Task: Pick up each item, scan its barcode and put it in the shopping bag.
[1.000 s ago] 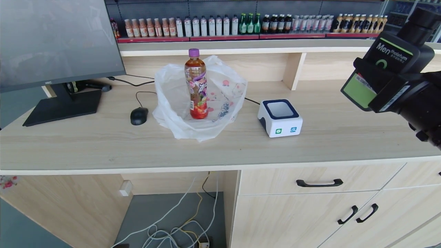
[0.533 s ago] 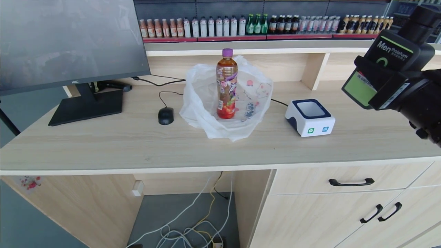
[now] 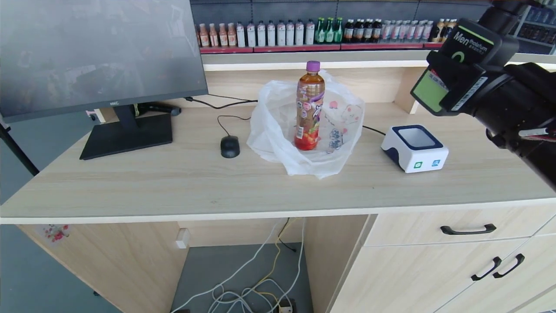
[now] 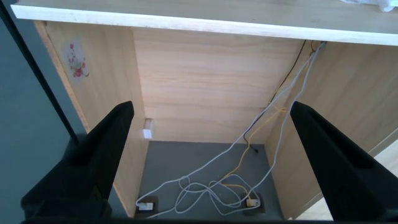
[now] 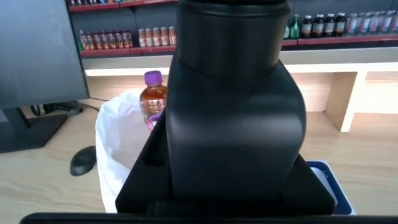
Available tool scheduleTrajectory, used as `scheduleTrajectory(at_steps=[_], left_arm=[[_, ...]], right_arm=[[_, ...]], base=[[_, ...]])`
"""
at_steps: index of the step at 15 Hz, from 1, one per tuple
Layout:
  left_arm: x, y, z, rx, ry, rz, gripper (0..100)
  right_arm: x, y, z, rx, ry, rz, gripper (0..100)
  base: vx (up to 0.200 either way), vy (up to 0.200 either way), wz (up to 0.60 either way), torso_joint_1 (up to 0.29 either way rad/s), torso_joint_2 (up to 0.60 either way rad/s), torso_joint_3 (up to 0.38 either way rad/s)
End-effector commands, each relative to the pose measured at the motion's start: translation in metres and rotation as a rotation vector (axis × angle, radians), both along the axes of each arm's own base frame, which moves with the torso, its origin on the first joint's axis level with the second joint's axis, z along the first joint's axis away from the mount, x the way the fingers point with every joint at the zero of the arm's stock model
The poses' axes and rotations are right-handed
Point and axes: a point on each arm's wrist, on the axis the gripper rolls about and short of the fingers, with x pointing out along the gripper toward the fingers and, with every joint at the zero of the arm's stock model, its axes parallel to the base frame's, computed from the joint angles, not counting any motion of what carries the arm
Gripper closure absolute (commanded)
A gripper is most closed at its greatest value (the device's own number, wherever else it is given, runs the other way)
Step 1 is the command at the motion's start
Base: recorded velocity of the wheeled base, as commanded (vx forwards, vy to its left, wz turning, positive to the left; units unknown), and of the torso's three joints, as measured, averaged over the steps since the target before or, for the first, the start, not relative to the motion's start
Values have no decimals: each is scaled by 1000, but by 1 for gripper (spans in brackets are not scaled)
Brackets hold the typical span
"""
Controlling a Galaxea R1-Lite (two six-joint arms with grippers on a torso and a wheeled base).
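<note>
My right gripper (image 3: 482, 102) is shut on a black tube-shaped bottle (image 3: 464, 65) with a green label, held in the air above and to the right of the white and blue scanner (image 3: 415, 148). From the right wrist, the black bottle (image 5: 233, 124) blocks most of the view. The white plastic shopping bag (image 3: 278, 130) lies open mid-counter with a purple-capped tea bottle (image 3: 309, 108) standing upright in it. My left gripper (image 4: 211, 162) is open and holds nothing. It is held nearly level in front of the counter, at about table-top height.
A monitor (image 3: 100, 52) stands at the counter's left, with a black mouse (image 3: 230, 146) between it and the bag. A raised shelf ledge (image 3: 347, 65) runs behind the counter. Drawers (image 3: 467, 229) sit under the right side, and loose cables (image 4: 224, 180) lie on the floor underneath.
The head camera has shifted, so the counter's things sit further right in the picture. My right gripper with the black bottle is now closer to the scanner and slightly higher.
</note>
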Motion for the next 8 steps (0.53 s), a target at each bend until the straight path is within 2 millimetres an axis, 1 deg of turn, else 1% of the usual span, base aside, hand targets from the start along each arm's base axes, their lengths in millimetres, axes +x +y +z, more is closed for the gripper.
scheduleTrajectory(at_steps=[1,4,6,7,8], left_arm=[[0,0,0,0,-1,-1,0],[0,0,0,0,-1,-1,0],[0,0,0,0,-1,-1,0],[0,0,0,0,-1,-1,0],[0,0,0,0,-1,-1,0]], right_arm=[[40,15,-11,34,50,5,100],[75,25,-30,46,105,25,100],[92,31,-40,32,120,66,100],[97,31,-44,13,126,80,100],[107,29,-49,-16,128,78,100]], base=[[0,0,0,0,0,0],[0,0,0,0,0,0],[0,0,0,0,0,0],[0,0,0,0,0,0],[0,0,0,0,0,0]])
